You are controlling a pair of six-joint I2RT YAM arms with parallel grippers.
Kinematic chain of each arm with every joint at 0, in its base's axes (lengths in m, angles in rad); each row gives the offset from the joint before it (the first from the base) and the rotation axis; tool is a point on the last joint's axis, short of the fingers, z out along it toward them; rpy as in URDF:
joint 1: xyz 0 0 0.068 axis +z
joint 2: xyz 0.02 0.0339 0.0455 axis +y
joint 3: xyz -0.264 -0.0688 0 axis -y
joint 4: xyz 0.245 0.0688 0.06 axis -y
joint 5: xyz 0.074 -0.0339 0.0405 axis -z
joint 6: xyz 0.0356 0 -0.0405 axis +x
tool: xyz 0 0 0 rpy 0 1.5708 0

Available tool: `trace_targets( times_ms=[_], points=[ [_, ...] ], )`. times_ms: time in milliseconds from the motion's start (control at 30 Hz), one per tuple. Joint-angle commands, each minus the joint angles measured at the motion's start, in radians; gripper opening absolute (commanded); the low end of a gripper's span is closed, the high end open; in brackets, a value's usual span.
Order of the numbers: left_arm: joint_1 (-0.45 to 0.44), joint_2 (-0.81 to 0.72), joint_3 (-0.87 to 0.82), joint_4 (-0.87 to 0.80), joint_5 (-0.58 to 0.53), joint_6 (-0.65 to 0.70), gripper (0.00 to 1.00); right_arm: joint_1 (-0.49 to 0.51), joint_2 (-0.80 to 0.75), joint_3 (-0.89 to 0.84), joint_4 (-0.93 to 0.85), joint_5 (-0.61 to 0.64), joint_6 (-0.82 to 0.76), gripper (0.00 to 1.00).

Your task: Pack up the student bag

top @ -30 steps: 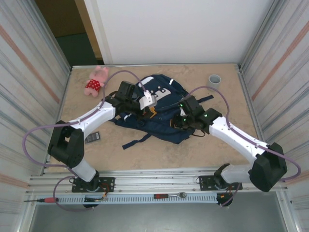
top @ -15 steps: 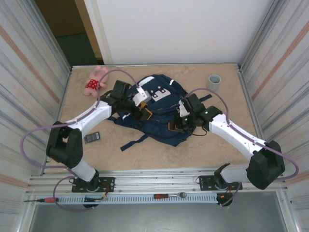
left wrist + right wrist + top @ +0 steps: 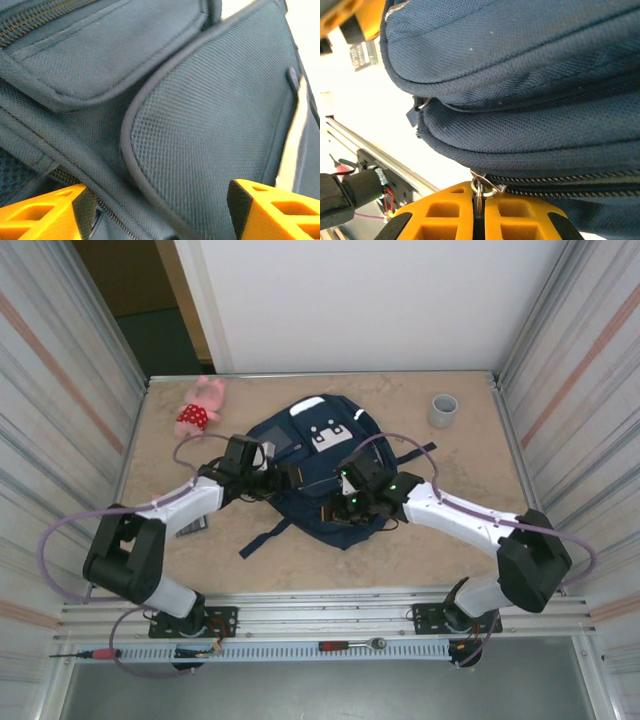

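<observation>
The navy student bag (image 3: 318, 455) lies in the middle of the table, white patch and grey panel facing up. My right gripper (image 3: 336, 508) is at the bag's near edge, shut on a metal zipper pull (image 3: 479, 191) that stands between its orange fingers (image 3: 445, 212); the zipper track (image 3: 570, 182) runs off to the right. My left gripper (image 3: 277, 478) rests against the bag's left side. Its jaws stand wide open, and the orange fingertips (image 3: 260, 207) flank a piped pocket seam (image 3: 135, 170) of the bag's fabric (image 3: 215, 115).
A pink plush toy (image 3: 200, 408) lies at the back left and a grey cup (image 3: 443, 410) at the back right. A small dark flat object (image 3: 192, 528) sits by my left arm. A loose bag strap (image 3: 262, 536) trails toward the near edge. Metal walls close both sides.
Both grippers have moved left and nearer. The right one has travelled along the bag's near edge with the zipper pull. The bag now lies flatter.
</observation>
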Motion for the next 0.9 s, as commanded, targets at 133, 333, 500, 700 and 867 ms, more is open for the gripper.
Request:
trace_targets(
  times_ms=[133, 333, 500, 700, 867],
  points=[
    [0.057, 0.17, 0.185, 0.133, 0.014, -0.089, 0.72, 0.036, 0.095, 0.092, 0.107, 0.005, 0.03, 0.0],
    [0.073, 0.049, 0.204, -0.08, -0.009, -0.094, 0.74, 0.035, 0.165, 0.161, 0.107, 0.019, 0.026, 0.0],
    [0.042, -0.133, 0.016, -0.117, -0.021, -0.314, 0.73, 0.039, 0.196, 0.186, 0.108, 0.001, 0.019, 0.0],
    [-0.037, -0.187, -0.065, -0.062, -0.076, -0.508, 0.66, 0.039, 0.194, 0.191, 0.089, 0.0, 0.003, 0.0],
    [-0.081, -0.114, -0.068, 0.03, -0.084, -0.604, 0.6, 0.041, 0.188, 0.189, 0.084, -0.001, -0.002, 0.0]
  ],
)
